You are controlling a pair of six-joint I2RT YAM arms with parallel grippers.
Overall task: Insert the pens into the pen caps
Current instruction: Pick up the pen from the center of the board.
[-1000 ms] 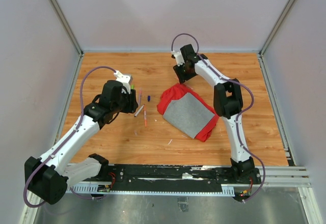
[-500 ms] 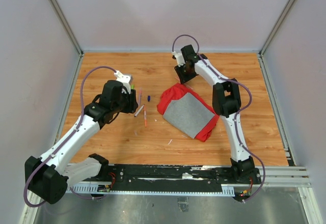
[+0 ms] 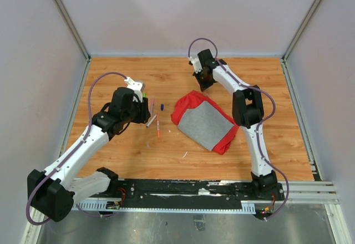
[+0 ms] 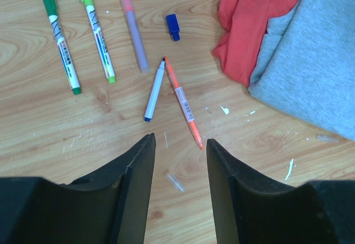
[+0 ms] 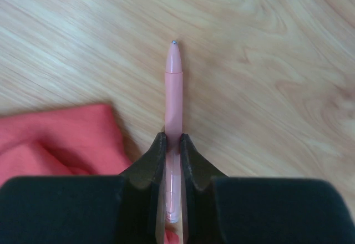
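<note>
Pens of this kind look light and stiff, with smooth round barrels, so they will likely roll on the wood and slip if pinched near an end. The middle of the barrel seems the best hold, as it leaves the writing tip free to enter a cap. A cap is smaller and lighter, and apt to skid or tip when pushed. It will probably need pinning across its sides with the mouth left open.

Six pens show in all. The pink pen (image 5: 175, 89) sits in the right gripper (image 5: 172, 140), whose jaws are narrow and closed on its barrel. Its bare tip points away over the surface (image 4: 66, 133), just past the far edge of the red-and-grey cloth (image 4: 299, 50).

The other five lie on the surface beside the cloth, on the side toward the left arm:
- The orange pen (image 4: 183, 104) lies nearest the cloth.
- The blue-tipped pen (image 4: 155, 91) meets the orange one at one end, forming a narrow V.
- The lavender pen (image 4: 133, 26) comes next.
- The light green pen (image 4: 97, 30) and the dark green pen (image 4: 60, 39) lie farthest from the cloth, and both seem to wear caps already.

Only one loose cap can be counted, the blue cap (image 4: 173, 26), between the lavender pen and the cloth. No pink cap shows in any view.

The left gripper (image 4: 179, 140) hangs above the V with its jaws wide and nothing between them.
</note>
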